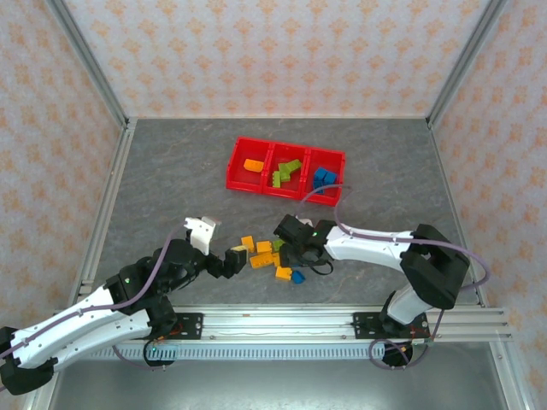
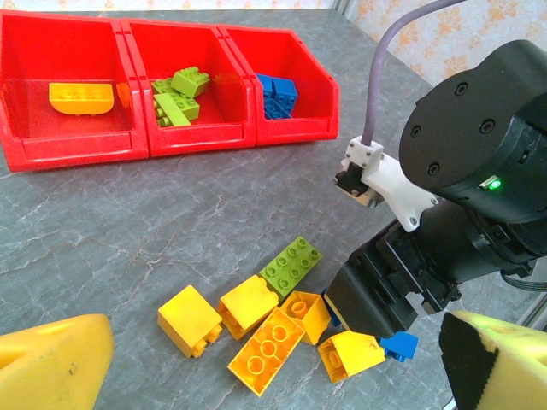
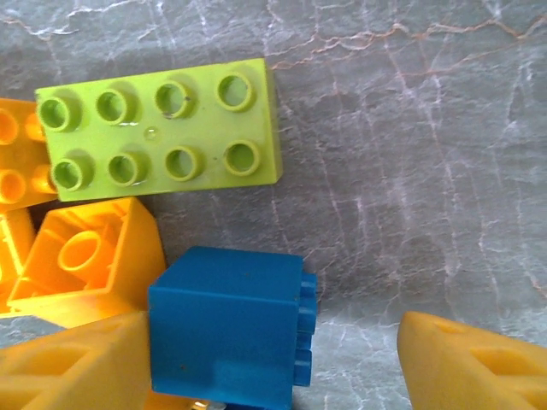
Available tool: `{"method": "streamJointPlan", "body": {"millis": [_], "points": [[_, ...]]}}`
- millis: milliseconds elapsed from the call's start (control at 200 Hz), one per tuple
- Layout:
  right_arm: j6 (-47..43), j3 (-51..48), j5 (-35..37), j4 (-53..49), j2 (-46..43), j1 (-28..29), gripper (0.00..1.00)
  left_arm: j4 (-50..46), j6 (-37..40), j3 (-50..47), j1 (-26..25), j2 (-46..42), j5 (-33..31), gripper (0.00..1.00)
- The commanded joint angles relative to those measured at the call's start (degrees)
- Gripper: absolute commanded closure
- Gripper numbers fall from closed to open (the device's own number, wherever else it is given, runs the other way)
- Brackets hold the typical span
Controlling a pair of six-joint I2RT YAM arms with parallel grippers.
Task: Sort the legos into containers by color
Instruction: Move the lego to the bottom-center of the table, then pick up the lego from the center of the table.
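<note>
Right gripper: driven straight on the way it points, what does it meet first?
Probably the blue brick, between the open jaws of the right gripper, off toward one side. Depth is unclear; the table lies right behind it.

The grey marbled table [image 1: 171, 188] carries the red containers [image 1: 242, 187] and loose legos [image 1: 264, 248].

Bright even overhead light; soft shadow right of blue brick [image 3: 226, 329]; yellow fingertips [image 3: 461, 367] slightly soft-focus

grey marbled tabletop [image 1: 171, 171], patterned walls [image 1: 282, 51], metal rail [image 1: 282, 322]
</note>
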Motion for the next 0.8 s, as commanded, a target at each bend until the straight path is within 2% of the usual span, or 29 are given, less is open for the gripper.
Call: {"method": "streamJointPlan", "body": {"millis": [0, 195, 415, 516, 796], "points": [[0.8, 1.7, 5.8, -3.3, 0.9, 0.3, 0.27, 0.0, -0.6, 0.1, -0.3, -0.6, -1.4, 0.01], [1.3, 2.0, 8.1, -4.7, -0.3, 0.3, 0.29, 0.1, -0.7, 0.1, -0.3, -0.3, -1.4, 0.01], [0.7, 1.3, 3.7, 0.1, -0.1, 0.3, 0.30, 0.2, -0.6, 0.1, -0.3, 0.1, -1.2, 0.01], [0.6, 1.9, 4.2, 0.2, 1.3, 0.3, 0.30, 0.2, -0.6, 0.1, -0.4, 0.0, -1.3, 0.01], [0.2, 2.2, 5.9, -0.7, 4.2, 0.3, 0.37, 0.1, -0.5, 0.0, -0.3, -0.2, -1.3, 0.01]]}}
